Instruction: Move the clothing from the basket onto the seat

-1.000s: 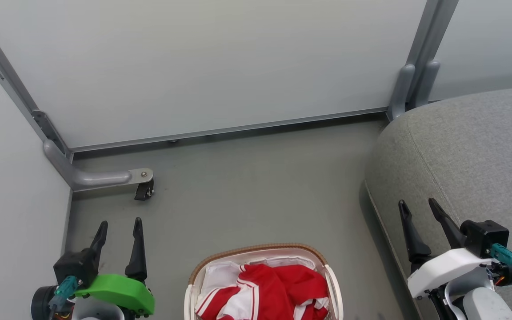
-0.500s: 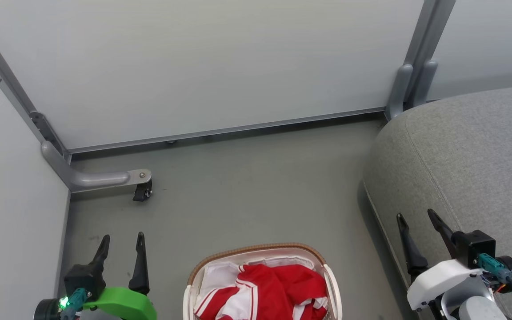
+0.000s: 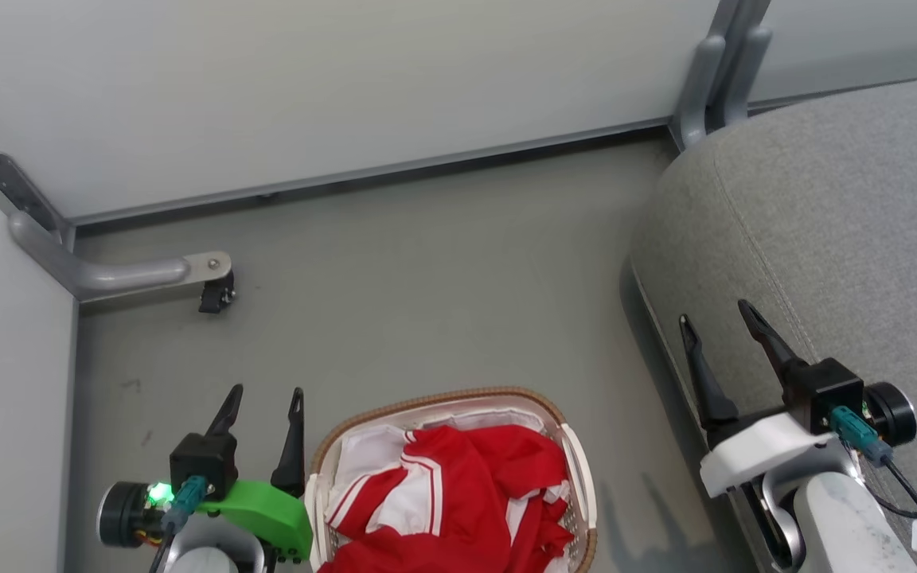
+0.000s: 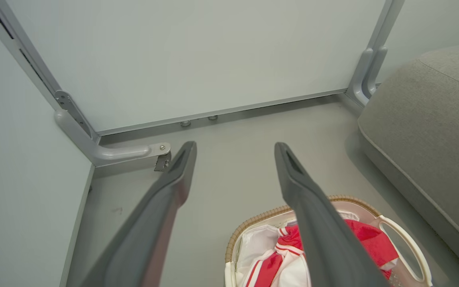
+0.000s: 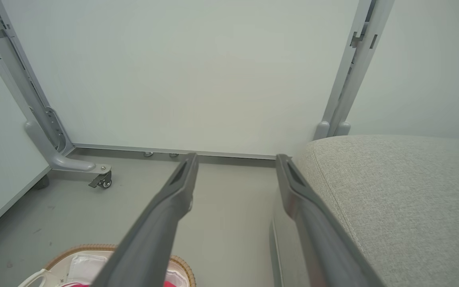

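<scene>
While the clothing [image 3: 466, 477] lies in the basket [image 3: 583, 469], the left claw [image 3: 267, 390] and right claw [image 3: 713, 312] hang spread, apparently touching nothing.

The left gripper [image 3: 266, 391] hangs just left of the basket [image 3: 442, 395], its green wrist housing [image 3: 263, 513] close beside the rim. Its two dark fingers are spread apart and hold nothing. The right gripper [image 3: 713, 312] sits well to the basket's right on a white wrist [image 3: 753, 458], with fingers likewise parted and empty.
</scene>
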Robot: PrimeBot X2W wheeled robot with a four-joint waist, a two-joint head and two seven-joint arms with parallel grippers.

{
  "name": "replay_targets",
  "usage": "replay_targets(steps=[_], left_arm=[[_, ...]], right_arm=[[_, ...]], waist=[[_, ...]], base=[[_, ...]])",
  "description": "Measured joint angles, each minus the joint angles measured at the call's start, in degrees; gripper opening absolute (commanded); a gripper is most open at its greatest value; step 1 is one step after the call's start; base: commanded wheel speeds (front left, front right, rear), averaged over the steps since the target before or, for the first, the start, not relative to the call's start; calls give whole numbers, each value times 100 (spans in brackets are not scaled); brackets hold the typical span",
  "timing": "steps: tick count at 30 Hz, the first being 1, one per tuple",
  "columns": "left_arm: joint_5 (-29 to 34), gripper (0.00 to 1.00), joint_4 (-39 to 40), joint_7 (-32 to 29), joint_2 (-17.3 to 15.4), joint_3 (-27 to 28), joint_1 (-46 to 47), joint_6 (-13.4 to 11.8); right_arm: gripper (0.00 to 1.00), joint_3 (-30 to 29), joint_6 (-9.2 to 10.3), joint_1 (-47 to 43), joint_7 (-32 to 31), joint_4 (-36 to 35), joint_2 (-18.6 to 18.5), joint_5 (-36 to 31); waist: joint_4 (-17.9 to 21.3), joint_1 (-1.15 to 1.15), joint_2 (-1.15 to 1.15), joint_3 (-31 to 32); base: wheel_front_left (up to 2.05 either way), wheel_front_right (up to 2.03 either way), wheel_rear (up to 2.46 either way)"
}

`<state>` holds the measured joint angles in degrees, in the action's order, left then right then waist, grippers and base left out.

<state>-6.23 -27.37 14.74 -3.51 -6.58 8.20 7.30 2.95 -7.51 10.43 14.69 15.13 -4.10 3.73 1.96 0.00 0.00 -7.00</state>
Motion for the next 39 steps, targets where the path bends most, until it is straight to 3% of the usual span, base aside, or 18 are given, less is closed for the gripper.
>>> replay_targets(steps=[12,20,39], left_arm=[[-304,100,-762,40,-358,-951,1192,7],[-503,100,-1163,40,-698,-1578,1898,8],[-1096,100,-2164,41,-1354,-2945,2610,8]], right_arm=[[100,269,0,722,31,-481,108,-118],[100,589,0,1145,31,-662,112,229],[100,900,0,1615,31,-1202,111,776]], waist=[[433,0,0,-1204],[805,0,0,-2034],[1815,0,0,-3650]], base=[[0,0,0],[0,0,0],[0,0,0]])
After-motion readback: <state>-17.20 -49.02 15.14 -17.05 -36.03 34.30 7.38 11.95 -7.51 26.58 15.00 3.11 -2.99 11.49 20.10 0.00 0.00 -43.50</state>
